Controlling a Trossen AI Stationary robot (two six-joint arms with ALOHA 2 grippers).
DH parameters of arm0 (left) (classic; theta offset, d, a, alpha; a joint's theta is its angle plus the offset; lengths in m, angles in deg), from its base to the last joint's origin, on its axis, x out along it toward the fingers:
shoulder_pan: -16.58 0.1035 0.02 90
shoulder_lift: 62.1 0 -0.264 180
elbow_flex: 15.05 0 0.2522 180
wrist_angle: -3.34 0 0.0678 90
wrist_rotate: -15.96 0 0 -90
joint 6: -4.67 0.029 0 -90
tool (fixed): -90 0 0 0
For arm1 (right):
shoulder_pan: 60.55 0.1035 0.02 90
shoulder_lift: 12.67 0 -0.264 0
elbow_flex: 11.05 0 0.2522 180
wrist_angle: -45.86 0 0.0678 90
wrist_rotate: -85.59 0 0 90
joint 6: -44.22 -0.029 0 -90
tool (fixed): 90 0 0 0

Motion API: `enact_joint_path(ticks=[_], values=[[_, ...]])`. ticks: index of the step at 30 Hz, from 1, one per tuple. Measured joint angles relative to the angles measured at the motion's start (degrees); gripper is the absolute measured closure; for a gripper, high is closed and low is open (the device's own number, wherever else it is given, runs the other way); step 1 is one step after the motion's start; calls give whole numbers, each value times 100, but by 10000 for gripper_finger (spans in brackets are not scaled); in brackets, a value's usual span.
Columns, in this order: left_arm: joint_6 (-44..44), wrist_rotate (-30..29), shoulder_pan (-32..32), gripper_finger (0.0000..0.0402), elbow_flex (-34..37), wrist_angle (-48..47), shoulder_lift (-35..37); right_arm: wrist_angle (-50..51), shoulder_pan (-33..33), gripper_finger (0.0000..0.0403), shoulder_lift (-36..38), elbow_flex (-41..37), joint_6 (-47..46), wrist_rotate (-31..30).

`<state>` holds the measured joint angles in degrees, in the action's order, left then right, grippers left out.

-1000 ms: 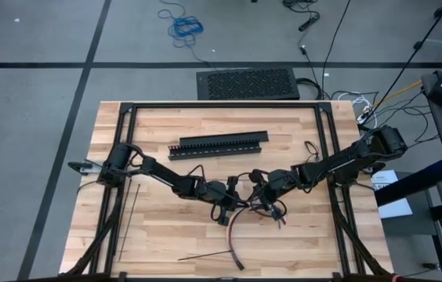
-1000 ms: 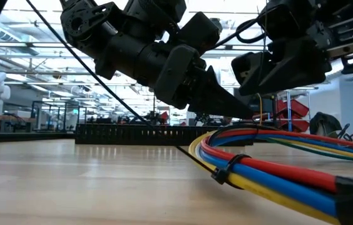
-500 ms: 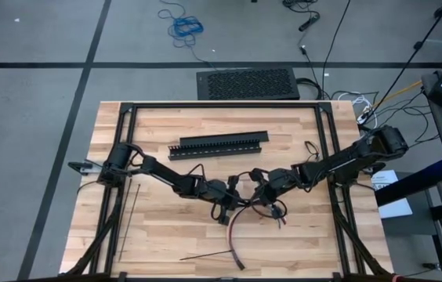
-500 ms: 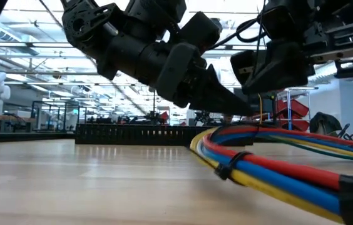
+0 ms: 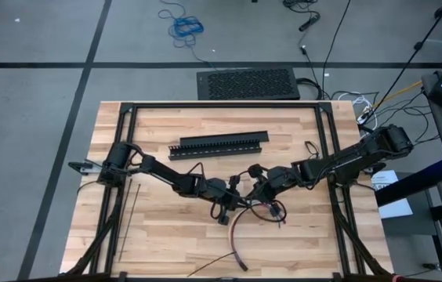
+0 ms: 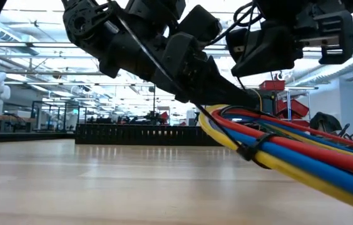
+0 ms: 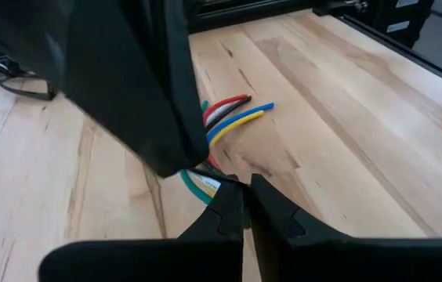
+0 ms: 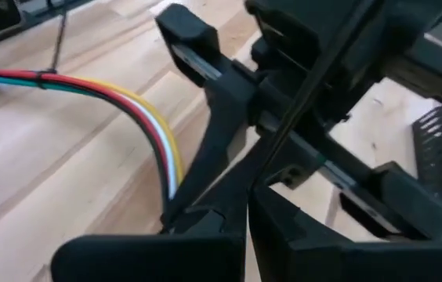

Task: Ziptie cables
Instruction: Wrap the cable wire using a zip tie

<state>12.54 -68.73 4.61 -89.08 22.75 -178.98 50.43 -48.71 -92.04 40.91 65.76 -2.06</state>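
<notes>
No writing can be read. Both grippers, left gripper (image 5: 235, 205) and right gripper (image 5: 254, 196), are pinched together at the table's middle, lifting the cables (image 6: 301, 156). Two zipties wrap them.

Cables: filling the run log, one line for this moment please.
cables: lifted, zipties on | left gripper: shut at bundle | right gripper: shut

No text, label, brand, number or sign can be read in any of the views.
</notes>
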Motion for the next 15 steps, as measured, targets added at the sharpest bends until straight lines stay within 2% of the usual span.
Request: enact_joint_path(ticks=[7,15], values=[[-16,336,11,393,4,273,-144,35,2,403,4,140,64,-210],[-428,685,95,393,4,234,-166,-43,-9,403,13,151,118,-646]])
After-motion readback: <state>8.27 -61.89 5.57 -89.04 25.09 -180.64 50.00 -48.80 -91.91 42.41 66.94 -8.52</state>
